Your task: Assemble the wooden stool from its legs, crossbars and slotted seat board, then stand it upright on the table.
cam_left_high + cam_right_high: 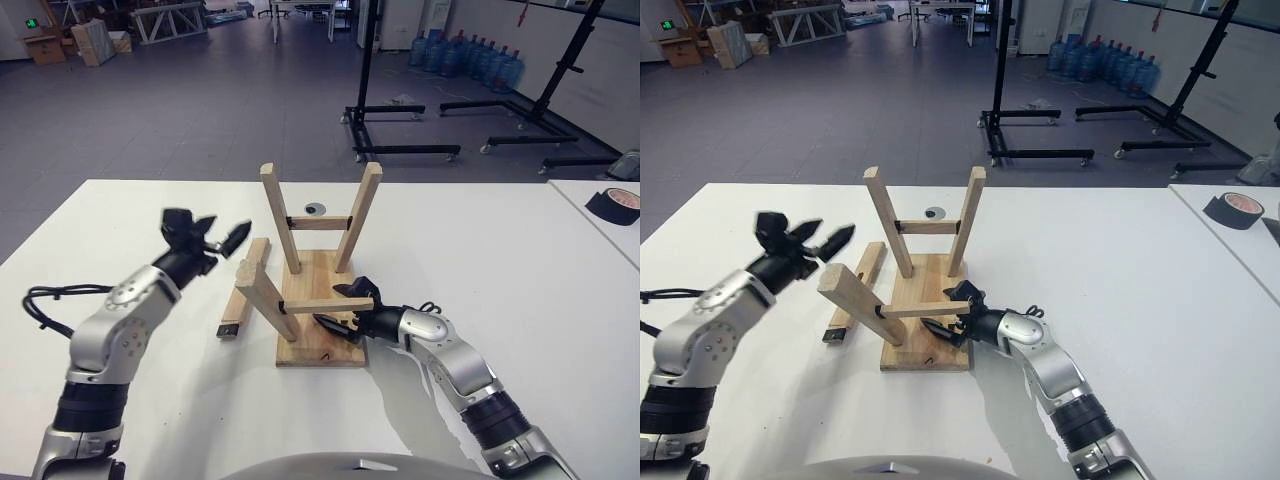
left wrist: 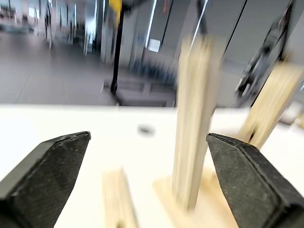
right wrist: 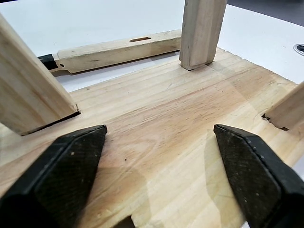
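Observation:
The slotted seat board (image 1: 322, 335) lies flat on the white table (image 1: 520, 260). Two legs (image 1: 281, 216) stand in its far slots, joined by a crossbar (image 1: 320, 223). A third leg (image 1: 264, 297) leans at the board's front left corner, with a second crossbar (image 1: 322, 305) sticking out to the right. A loose leg (image 1: 246, 282) with a black end lies on the table left of the board. My left gripper (image 1: 216, 240) hangs open in the air left of the standing legs. My right gripper (image 1: 345, 309) is open low over the board (image 3: 156, 118), its fingers both beneath the second crossbar's free end.
A black tape roll (image 1: 613, 205) lies on the neighbouring table at the far right. A black cable (image 1: 50, 300) loops on the table by my left arm. A round grommet (image 1: 316, 208) sits behind the stool. Black wheeled stands (image 1: 400, 150) are on the floor beyond.

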### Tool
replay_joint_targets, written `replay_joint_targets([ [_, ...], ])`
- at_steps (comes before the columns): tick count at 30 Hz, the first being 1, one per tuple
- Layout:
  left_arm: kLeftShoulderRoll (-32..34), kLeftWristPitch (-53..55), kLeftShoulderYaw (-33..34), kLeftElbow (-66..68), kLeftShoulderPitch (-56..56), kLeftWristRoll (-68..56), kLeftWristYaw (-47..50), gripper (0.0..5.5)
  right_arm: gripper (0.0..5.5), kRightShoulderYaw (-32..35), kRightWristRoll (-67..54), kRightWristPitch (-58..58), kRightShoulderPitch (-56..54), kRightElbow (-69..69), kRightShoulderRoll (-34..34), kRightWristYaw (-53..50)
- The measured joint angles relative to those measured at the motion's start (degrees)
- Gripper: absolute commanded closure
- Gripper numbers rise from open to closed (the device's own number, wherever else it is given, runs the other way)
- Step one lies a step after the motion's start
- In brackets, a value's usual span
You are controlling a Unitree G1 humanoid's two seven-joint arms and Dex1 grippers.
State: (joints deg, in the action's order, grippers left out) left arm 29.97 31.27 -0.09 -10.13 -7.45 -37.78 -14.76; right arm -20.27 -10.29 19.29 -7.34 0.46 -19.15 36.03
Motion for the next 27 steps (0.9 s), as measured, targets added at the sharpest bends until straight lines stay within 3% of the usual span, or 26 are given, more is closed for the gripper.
replay_joint_targets([
  [4, -2.6, 4.4, -5.5, 4.8, 0.6, 8.6, 3.7, 1.03, 1.36, 0.0, 0.0, 0.0, 0.0, 0.2, 0.4, -0.8],
  [12, -7.3, 7.9, -6.4, 9.8, -1.4, 16.2, 6.7, 1.03, 1.36, 0.0, 0.0, 0.0, 0.0, 0.4, 1.0, -1.9],
  [27, -10.4, 4.8, -2.8, 10.2, 0.5, 20.5, 4.2, 3.01, 1.36, -0.2, 0.0, 0.0, 0.1, 0.4, 1.2, -2.3],
])
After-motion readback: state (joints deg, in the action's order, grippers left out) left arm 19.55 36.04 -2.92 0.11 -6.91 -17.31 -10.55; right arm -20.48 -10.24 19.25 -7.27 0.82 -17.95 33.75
